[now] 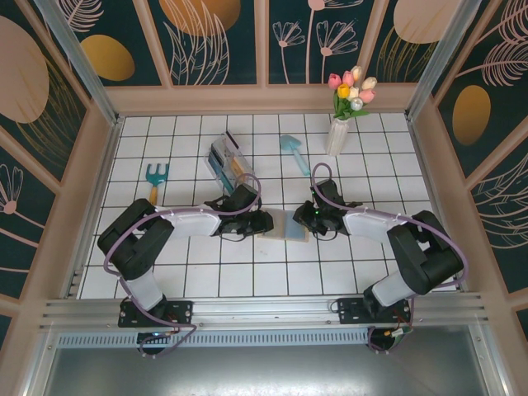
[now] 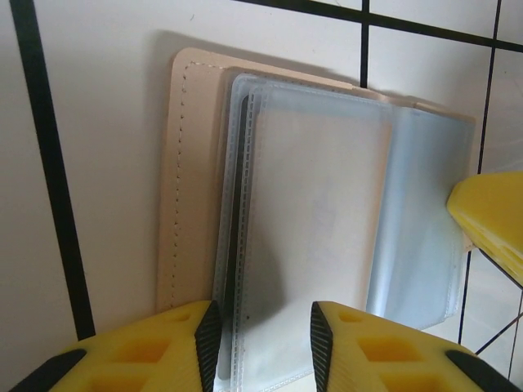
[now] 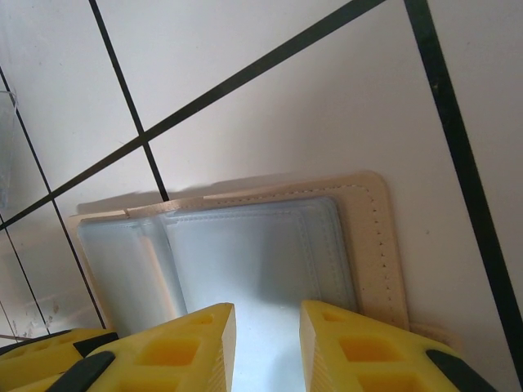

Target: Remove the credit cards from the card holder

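Left gripper: jaws partly apart over a sleeve edge of the card holder, gripping nothing.
Right gripper: likewise (at the opposite, stitched edge).
Room: bare tiles beyond.

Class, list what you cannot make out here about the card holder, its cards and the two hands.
- Cards: in the left wrist view, cloudy sleeves of the holder hide whether any are inside.
- Holder's near edge: behind the left hand there; behind the right hand in the right wrist view.
- Top view: holder too small, partly under both hands.
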Robot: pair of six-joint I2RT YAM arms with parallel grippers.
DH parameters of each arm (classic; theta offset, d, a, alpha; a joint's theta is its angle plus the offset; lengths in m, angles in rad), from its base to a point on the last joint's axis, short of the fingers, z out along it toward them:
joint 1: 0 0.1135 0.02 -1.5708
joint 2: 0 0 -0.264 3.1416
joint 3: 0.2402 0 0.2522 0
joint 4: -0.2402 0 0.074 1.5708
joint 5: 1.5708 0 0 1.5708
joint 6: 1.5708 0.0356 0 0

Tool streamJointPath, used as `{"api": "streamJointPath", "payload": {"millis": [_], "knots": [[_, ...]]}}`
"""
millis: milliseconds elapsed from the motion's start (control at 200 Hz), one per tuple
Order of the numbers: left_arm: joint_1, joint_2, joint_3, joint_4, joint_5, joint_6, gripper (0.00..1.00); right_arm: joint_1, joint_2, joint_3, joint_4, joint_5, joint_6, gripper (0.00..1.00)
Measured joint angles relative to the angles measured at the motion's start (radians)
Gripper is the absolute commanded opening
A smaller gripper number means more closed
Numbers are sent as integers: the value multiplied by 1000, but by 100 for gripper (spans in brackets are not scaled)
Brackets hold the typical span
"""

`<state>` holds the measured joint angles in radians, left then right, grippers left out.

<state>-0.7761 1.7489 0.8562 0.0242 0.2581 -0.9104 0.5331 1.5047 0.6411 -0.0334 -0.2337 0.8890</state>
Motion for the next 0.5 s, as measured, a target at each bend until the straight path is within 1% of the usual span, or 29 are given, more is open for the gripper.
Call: {"api": "streamJointPath", "payload": {"millis": [285,500], "knots": [[0,12,0,30,38,-1,33,0,12,5,2,0,0,29],[2,10,0,57,64,0,32,0,21,10,4,-1,0,29]]}}
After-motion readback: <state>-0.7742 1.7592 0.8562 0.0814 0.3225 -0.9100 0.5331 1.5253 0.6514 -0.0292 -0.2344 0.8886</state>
